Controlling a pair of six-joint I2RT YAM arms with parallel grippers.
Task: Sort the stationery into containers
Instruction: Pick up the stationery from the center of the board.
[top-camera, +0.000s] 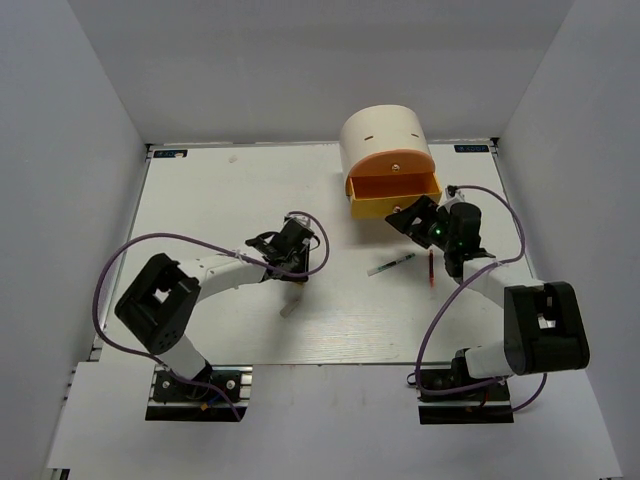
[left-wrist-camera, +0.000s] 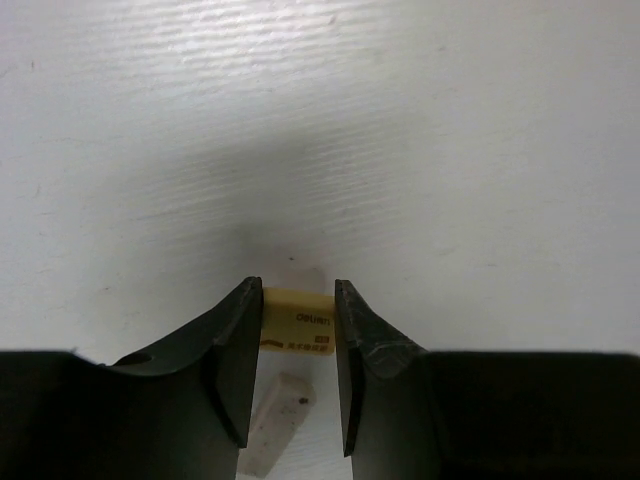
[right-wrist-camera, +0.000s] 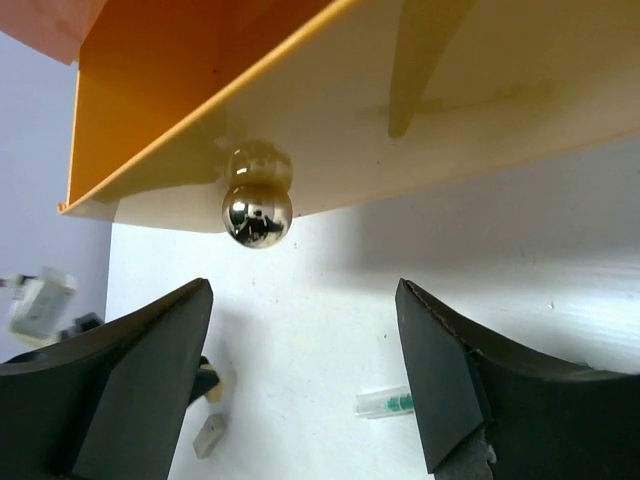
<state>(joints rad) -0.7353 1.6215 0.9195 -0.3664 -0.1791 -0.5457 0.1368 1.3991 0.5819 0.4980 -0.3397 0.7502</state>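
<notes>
Nearest: a pale eraser (left-wrist-camera: 280, 410), flat on the white surface (top-camera: 220, 190), partly hidden behind the left pincer (left-wrist-camera: 298, 290). Clenched on a beige eraser (left-wrist-camera: 298, 322), dark print too tiny to read. Farther right: thin white pen (top-camera: 390, 264) near thin red pen (top-camera: 431, 268). Beyond, right pincer (right-wrist-camera: 303, 290) spread wide, gripping nothing, just before the shiny knob (right-wrist-camera: 257, 215) of the pulled-out orange drawer (top-camera: 395, 190). Drawer's back tucked inside the cream unit (top-camera: 385, 135).
</notes>
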